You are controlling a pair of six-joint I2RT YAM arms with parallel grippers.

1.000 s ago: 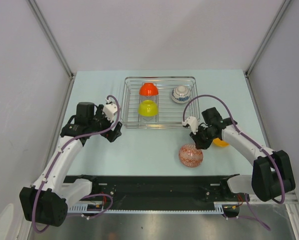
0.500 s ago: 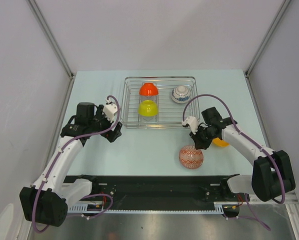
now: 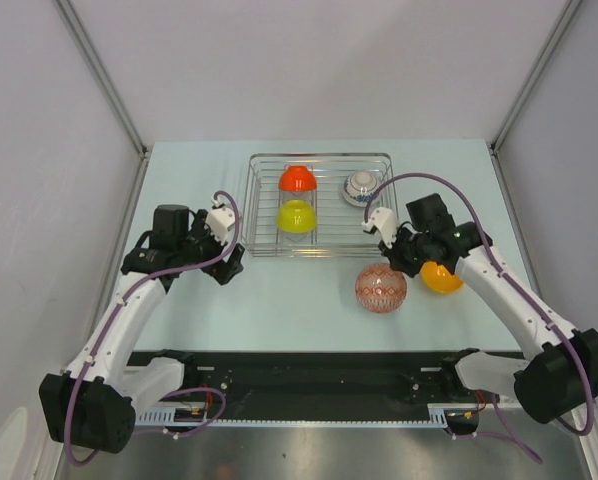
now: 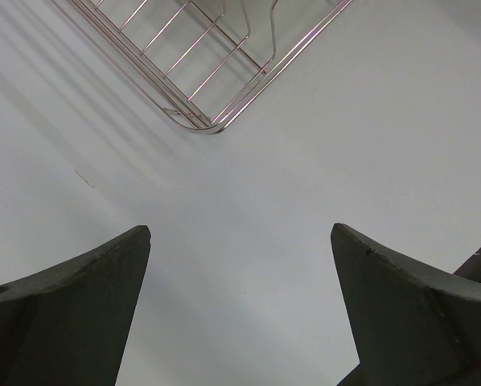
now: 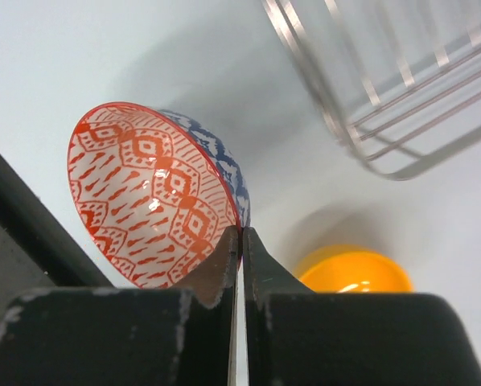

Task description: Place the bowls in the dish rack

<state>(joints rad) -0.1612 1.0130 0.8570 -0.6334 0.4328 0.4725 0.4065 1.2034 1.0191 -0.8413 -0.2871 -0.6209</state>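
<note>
Right wrist view: your right pincer (image 5: 240, 233) pinches the rim of the red-patterned bowl (image 5: 148, 193), just outside a corner of the dish rack (image 5: 401, 121). Carrying step, probably; next, lift it over the rim onto free tines. Left pincer (image 4: 240, 229) spread, empty.

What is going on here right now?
The right gripper is shut on the rim of the red patterned bowl, holding it tilted near the front right corner of the dish rack. A red bowl, a yellow bowl and a white bowl sit inside it. An orange bowl waits on the table. The left gripper is open, holding nothing.
</note>
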